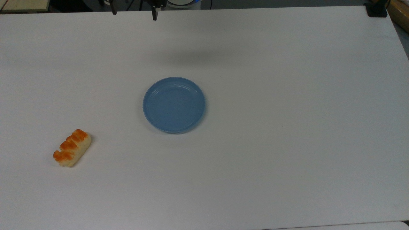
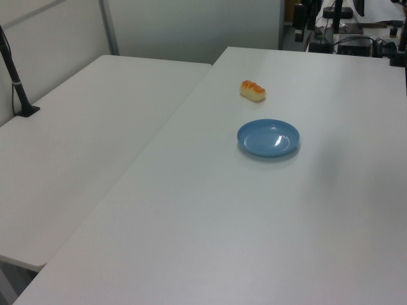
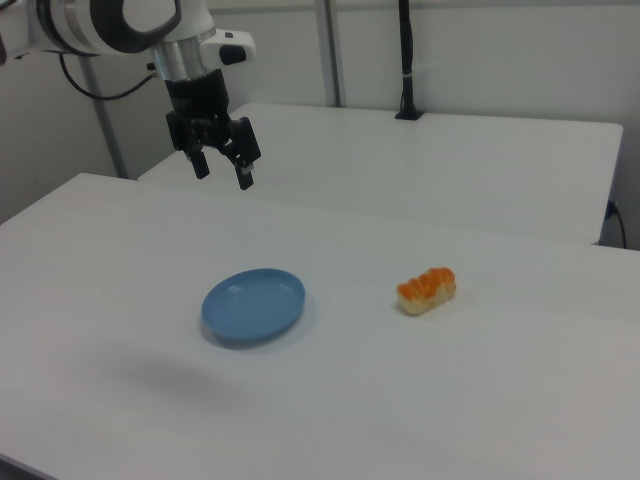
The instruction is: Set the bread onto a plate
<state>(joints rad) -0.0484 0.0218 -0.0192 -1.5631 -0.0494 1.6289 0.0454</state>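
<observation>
Plate (image 1: 174, 104): mid-table, nothing in it. Bread (image 1: 72, 148): on table (image 1: 287, 143), well apart toward top view's left. Gripper (image 3: 222, 171): raised, fingers spread, nothing held

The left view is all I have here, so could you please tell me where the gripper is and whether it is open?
Observer: In the right view the black two-finger gripper hangs high above the white table, open and empty.
Operator: Is it over the round light-blue plate?
Observer: No, the plate lies nearer the camera than the gripper.
Operator: And the bread roll?
Observer: The orange-topped cream bread roll lies apart from the plate, toward the right view's right.
</observation>
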